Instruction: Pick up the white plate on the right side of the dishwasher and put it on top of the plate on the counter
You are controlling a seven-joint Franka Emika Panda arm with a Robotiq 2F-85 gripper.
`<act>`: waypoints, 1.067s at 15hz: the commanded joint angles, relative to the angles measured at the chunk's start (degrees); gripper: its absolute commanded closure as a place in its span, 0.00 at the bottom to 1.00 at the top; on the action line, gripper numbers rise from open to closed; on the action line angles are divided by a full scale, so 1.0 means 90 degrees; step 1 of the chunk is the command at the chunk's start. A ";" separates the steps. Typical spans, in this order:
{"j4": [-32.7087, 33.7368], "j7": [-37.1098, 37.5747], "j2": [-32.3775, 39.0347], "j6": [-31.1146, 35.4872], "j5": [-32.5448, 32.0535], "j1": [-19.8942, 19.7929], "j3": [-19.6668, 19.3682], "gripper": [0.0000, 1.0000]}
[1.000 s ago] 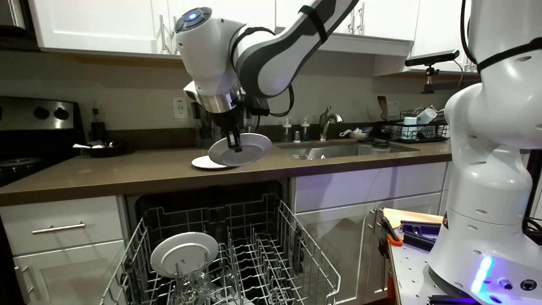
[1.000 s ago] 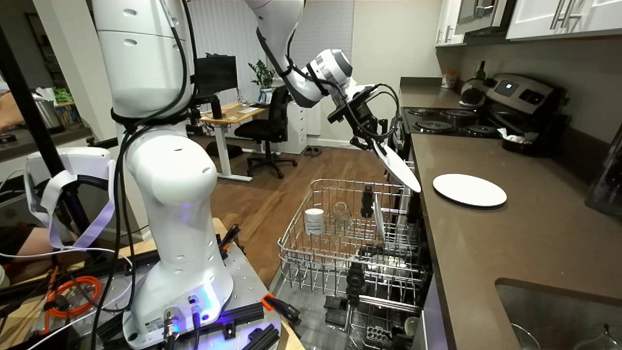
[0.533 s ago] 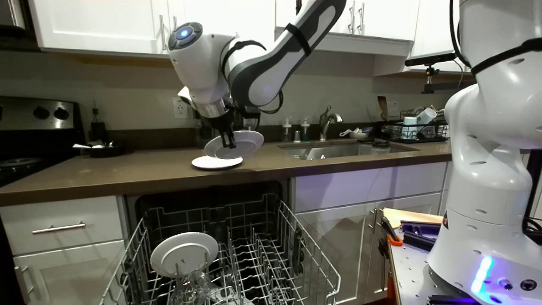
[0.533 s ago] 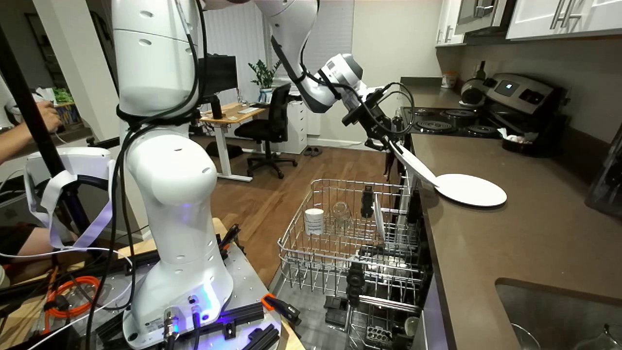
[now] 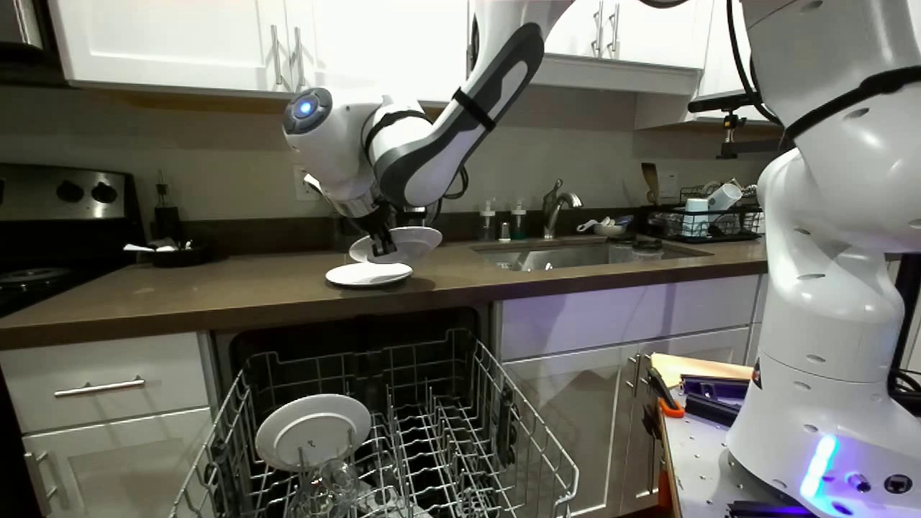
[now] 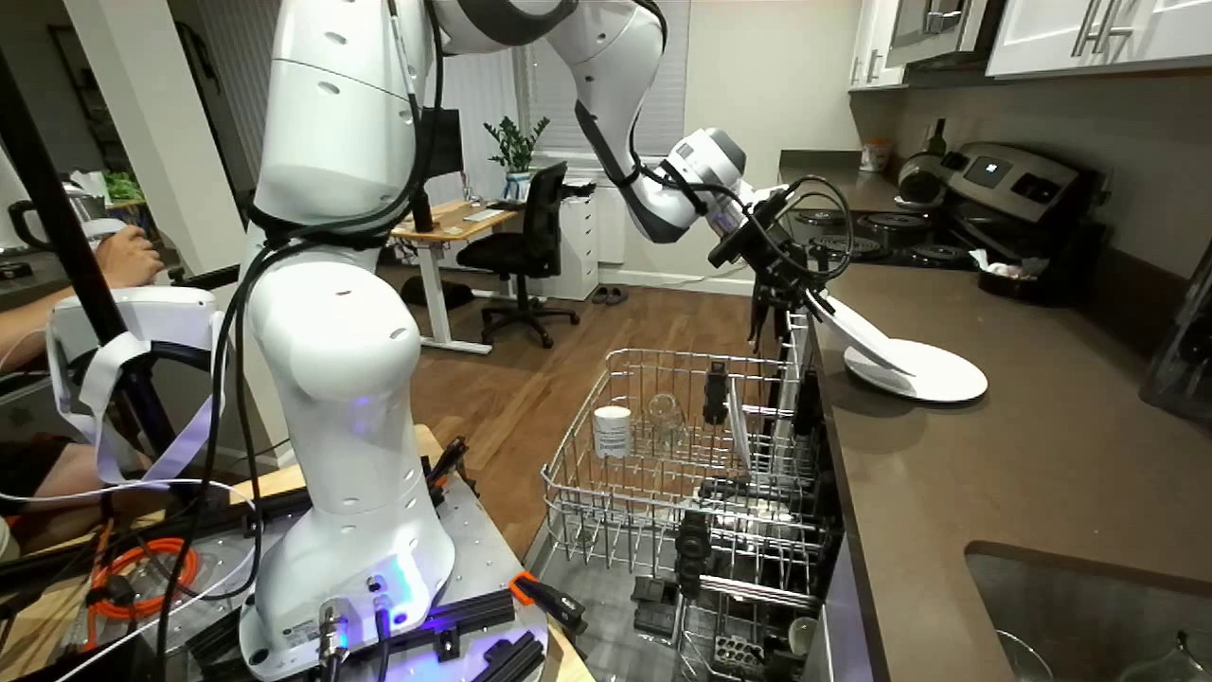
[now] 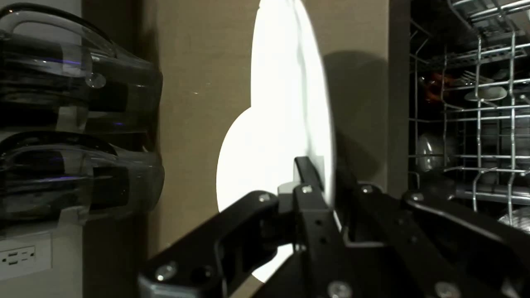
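My gripper (image 5: 383, 250) is shut on the edge of a white plate (image 5: 419, 243), which also shows in an exterior view (image 6: 860, 332). This held plate is steeply tilted, its lower edge over the near part of the counter plate (image 5: 368, 275). I cannot tell whether the two touch. The counter plate (image 6: 947, 374) lies flat on the brown counter. In the wrist view one finger of the gripper (image 7: 324, 176) lies against the face of the held plate (image 7: 319, 107); the other finger is mostly hidden behind it. The counter plate (image 7: 236, 165) shows beyond it.
The dishwasher rack (image 5: 529, 417) is pulled out below the counter, holding another white plate (image 5: 314, 432), glasses and a white cup (image 6: 612, 431). Dark clear pitchers (image 7: 120, 174) stand at the counter's back. The sink (image 5: 554, 257) and stove (image 6: 857, 237) flank the area.
My gripper has moved farther in over the counter, carrying the tilted plate. The plate's lower edge has gone from the counter's front edge to over the counter plate.
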 commanded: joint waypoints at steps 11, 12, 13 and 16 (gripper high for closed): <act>0.1912 0.1286 0.1637 -0.0211 -0.0519 0.0022 -0.0407 0.91; 0.2005 0.1316 0.1715 -0.0208 -0.0513 0.0023 -0.0422 0.91; 0.2106 0.1324 0.1801 -0.0188 -0.0499 0.0019 -0.0433 0.91; 0.2381 0.1365 0.2039 -0.0187 -0.0496 0.0033 -0.0477 0.91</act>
